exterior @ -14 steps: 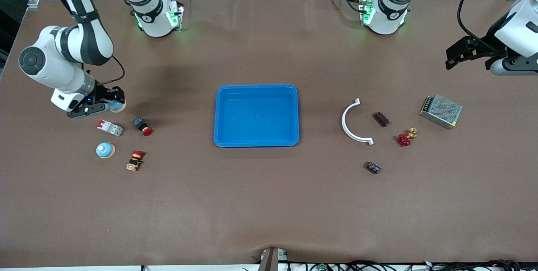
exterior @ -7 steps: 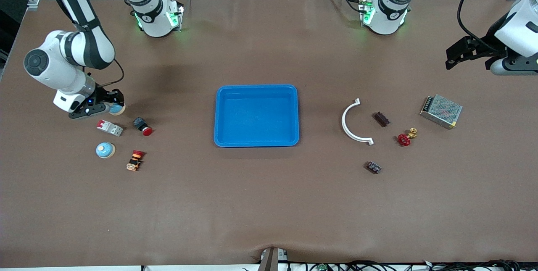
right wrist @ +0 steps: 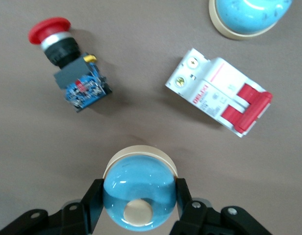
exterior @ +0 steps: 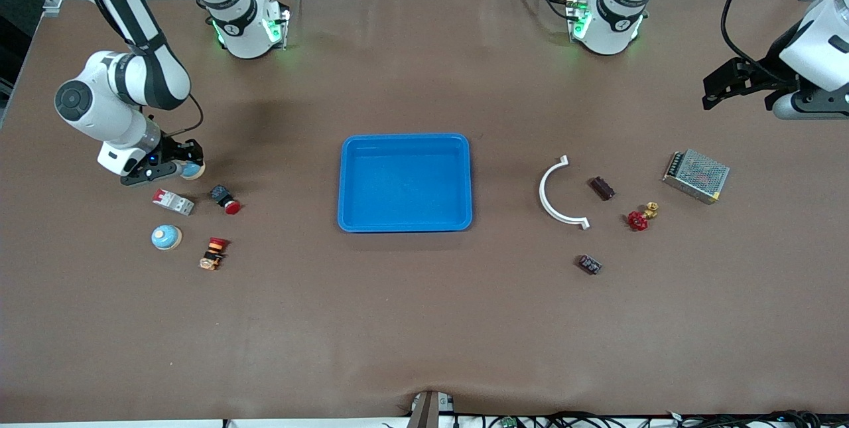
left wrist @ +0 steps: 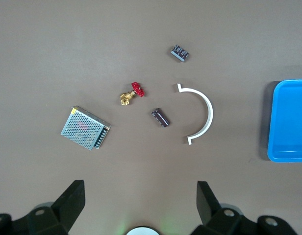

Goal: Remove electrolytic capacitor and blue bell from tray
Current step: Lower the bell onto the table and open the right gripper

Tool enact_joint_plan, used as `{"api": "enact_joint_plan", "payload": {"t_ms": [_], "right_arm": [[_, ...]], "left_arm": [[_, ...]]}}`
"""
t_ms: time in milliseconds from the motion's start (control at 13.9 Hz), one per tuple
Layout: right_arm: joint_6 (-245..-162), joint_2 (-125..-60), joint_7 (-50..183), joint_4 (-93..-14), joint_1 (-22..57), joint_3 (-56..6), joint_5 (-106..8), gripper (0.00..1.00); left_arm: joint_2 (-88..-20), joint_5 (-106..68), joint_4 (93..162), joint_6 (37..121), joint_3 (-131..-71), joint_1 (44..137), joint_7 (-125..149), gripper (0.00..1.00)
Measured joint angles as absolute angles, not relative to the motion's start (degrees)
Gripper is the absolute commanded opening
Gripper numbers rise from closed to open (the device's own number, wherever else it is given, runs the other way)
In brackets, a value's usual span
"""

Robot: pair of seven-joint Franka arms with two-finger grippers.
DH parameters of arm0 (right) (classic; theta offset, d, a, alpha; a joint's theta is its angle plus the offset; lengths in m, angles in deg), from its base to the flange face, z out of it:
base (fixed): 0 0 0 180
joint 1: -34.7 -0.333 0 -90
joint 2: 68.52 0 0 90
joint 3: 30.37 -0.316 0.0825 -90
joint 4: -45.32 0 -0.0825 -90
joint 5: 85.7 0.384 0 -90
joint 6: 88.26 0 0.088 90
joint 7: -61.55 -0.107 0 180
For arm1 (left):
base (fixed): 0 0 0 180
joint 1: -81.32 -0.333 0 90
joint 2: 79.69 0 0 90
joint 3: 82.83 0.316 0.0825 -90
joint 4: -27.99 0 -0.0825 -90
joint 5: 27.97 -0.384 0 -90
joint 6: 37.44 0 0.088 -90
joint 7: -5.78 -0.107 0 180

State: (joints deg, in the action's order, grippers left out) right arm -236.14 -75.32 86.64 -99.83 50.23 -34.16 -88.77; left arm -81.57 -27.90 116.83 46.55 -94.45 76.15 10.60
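Observation:
My right gripper [exterior: 188,168] is shut on a blue bell [exterior: 193,168] with a cream base and button, low over the table near the right arm's end; the right wrist view shows the bell [right wrist: 139,188] squeezed between both fingers [right wrist: 93,203]. A second blue bell [exterior: 166,237] sits nearer the front camera. The capacitor [exterior: 602,188], a dark cylinder, lies beside a white curved bracket [exterior: 554,194]; it also shows in the left wrist view [left wrist: 161,117]. My left gripper [exterior: 723,85] is open and empty, high over the table's left-arm end, and waits.
A blue tray [exterior: 404,221] sits mid-table. A white and red breaker [exterior: 173,202], a red push button [exterior: 225,199] and an orange switch [exterior: 212,253] lie near the held bell. A metal power supply [exterior: 696,175], a red valve [exterior: 639,217] and a small dark module [exterior: 589,264] lie near the capacitor.
My right gripper has moved a little toward the tray with the bell held in it. The left arm has not moved.

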Motion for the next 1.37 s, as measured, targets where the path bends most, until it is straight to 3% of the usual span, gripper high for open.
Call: {"api": "enact_joint_plan", "payload": {"t_ms": [1371], "right_arm": [[-242.7, -81.0, 86.8, -100.7, 53.4, -34.1, -90.4, 0.0]], "left_arm": [[-81.6, -27.9, 118.0, 46.6, -94.5, 76.2, 10.6, 1.0]]}}
